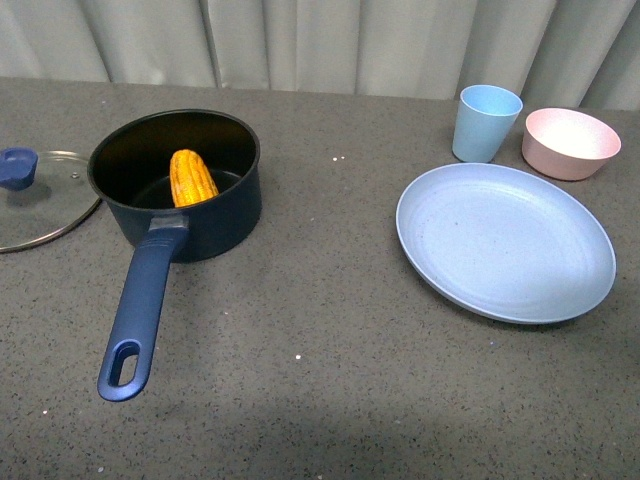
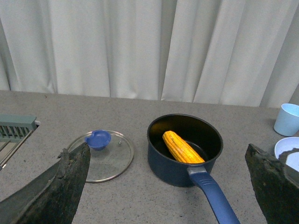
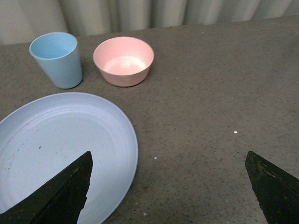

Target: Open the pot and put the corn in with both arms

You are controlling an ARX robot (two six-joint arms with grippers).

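grey table [image 1: 330,330] | pot [image 1: 215,215] | glass lid [image 1: 40,210] | plate [image 1: 505,240] | cup [image 1: 485,125] | bowl [image 1: 570,145]

A dark navy round saucepan [image 2: 185,150] sits right of centre, an orange-yellow corn cob [image 2: 182,147] lying slantwise inside it. Its blue handle [image 2: 216,197] runs to the lower edge. Left of it lies a glass lid [image 2: 103,156] with a blue knob [image 2: 98,139]. Two black fingertips [image 2: 60,186] spread wide apart frame the lower corners.

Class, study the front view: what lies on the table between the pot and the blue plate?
Nothing does. In the front view the grey tabletop between the pot and the blue plate is bare apart from a few pale specks.
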